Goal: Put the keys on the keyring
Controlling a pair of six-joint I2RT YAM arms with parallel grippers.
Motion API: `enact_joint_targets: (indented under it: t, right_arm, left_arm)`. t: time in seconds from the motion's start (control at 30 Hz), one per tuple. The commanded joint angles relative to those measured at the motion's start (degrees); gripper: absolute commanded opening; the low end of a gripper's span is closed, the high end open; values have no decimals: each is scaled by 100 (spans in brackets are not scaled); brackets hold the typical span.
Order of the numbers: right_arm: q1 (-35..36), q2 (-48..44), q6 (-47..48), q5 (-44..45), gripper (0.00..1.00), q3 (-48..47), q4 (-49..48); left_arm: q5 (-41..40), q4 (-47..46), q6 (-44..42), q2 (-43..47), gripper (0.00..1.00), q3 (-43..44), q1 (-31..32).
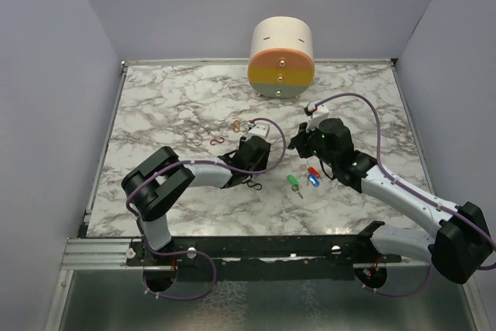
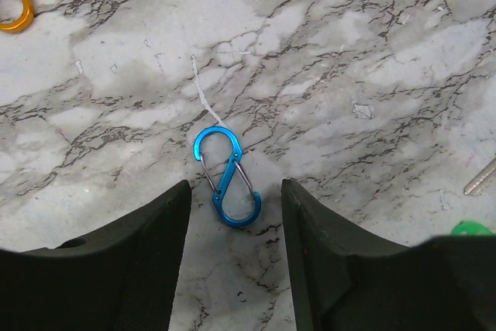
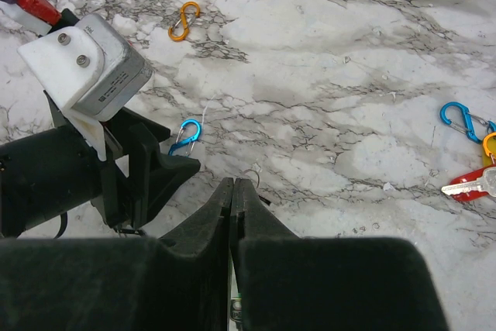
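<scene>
Desk [image 1: 170, 106] of white marble, walled on its left, far and right sides. Bare marble lies widest toward the far-left corner and down the left edge, and a narrower strip lies free along the right edge.

A striped drum [image 1: 281, 56] stands at the middle of the far edge. Only one foot of it shows at the top of the right wrist view.

Both arms reach in to the middle of the desk, their heads near each other. The left gripper [image 2: 234, 185] stands wide, its fingers [image 2: 116, 269] on either side of a blue clip [image 2: 227, 176] that lies flat and touches neither. From above, this clip is hidden under the gripper. The right gripper [image 3: 232, 182] has its fingers pressed together to a thin seam.

The green key [image 1: 293, 181] lies right of the middle, toward the near edge, between the two arms. The red key [image 1: 314, 172] is just to its right. In the left wrist view the green head is only a sliver behind the right finger, and a metal blade [image 2: 480, 176] is cut off by the right edge. In the right wrist view the red key is also cut off at the right edge, with a second clip [image 3: 461, 120] just beside it — blue too.

An orange clip [image 2: 15, 5] is cropped at the left wrist view's top-left corner. A dark wire loop [image 1: 254, 185] on the near side of the left gripper is too small to name.
</scene>
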State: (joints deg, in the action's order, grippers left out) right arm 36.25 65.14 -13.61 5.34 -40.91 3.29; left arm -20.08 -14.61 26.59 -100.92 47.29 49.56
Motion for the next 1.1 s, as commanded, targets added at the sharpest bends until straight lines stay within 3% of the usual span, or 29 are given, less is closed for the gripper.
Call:
enact_joint_targets:
  t: [0.0, 0.3, 0.47, 0.67, 1.07]
  right_arm:
    - [-30, -59, 59, 130, 1, 48, -3]
    - [-38, -46, 69, 125, 1, 50, 6]
    - [-34, -43, 78, 133, 1, 65, -2]
    - [-39, -37, 64, 117, 1, 84, -19]
    - [-39, -19, 519, -662, 1, 303, -365]
  left_arm:
    - [-137, 357, -1, -292, 50, 16, -14]
    - [-133, 303, -31, -434, 40, 103, -14]
    - [-112, 332, -31, -420, 27, 88, -11]
    - [-78, 359, -31, -401, 1, 79, -10]
    - [-184, 552, -138, 85, 0, 131, -9]
